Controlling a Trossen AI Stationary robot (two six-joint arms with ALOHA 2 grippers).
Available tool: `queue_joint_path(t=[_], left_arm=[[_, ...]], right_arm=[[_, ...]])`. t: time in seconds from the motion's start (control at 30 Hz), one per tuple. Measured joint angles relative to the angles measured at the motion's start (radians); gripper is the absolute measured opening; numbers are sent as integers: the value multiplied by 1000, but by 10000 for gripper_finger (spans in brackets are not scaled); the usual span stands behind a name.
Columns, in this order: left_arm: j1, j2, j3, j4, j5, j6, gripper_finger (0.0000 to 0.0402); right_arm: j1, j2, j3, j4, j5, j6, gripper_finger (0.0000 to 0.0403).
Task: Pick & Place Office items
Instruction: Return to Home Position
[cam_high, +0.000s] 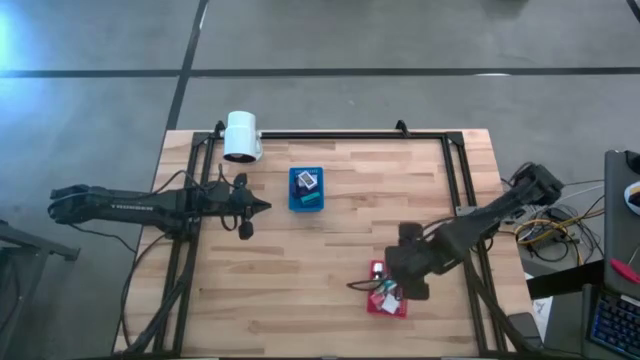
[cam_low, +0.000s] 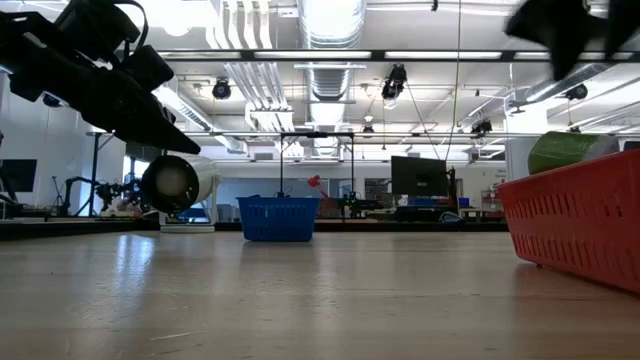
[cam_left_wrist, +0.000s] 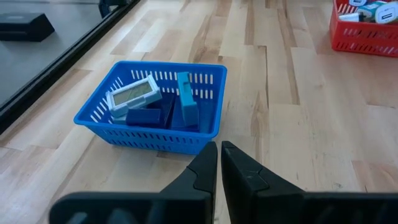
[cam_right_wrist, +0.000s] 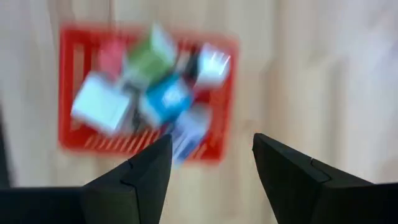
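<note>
The right tool (cam_right_wrist: 212, 142) hangs wide and empty above the red tray (cam_right_wrist: 67, 93) at the tabletop's (cam_high: 330, 265) five o'clock, the office items (cam_right_wrist: 152, 93) heaped inside; sorting looks done, so nothing needs gripping. The left tool (cam_left_wrist: 219, 149), pinched narrow and empty, waits at nine o'clock.

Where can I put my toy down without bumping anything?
Widest: the bare table between the left gripper and the edge opposite the white camera. Also free: the wood between the blue tray and red tray. Crowded: the red tray, piled full, with the open right gripper over it.
</note>
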Motion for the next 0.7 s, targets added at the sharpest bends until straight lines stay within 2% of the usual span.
queue_joint_path(t=[0.13, 0.23, 0.37, 0.43, 0.5, 0.57, 0.7], left_arm=[[0, -10, 0, 33, 0, 43, 28], [0, -36, 0, 67, 0, 95, 28], [0, -96, 1, 82, 0, 189, 28], [0, -143, 1, 84, -4, 238, 28], [0, -200, 1, 89, -11, 272, 28], [0, -261, 2, 100, -11, 295, 28], [5, -377, 2, 104, -11, 300, 19]], right_arm=[[-2, -121, -13, 138, 187, -182, 219], [-29, -221, -43, 298, 244, -335, 209], [-81, -365, -140, 553, 261, -540, 171], [-113, -442, -218, 680, 225, -632, 145], [-166, -515, -304, 785, 119, -694, 117], [-231, -580, -394, 885, 23, -718, 90], [-388, -700, -552, 1026, -62, -738, 42]])
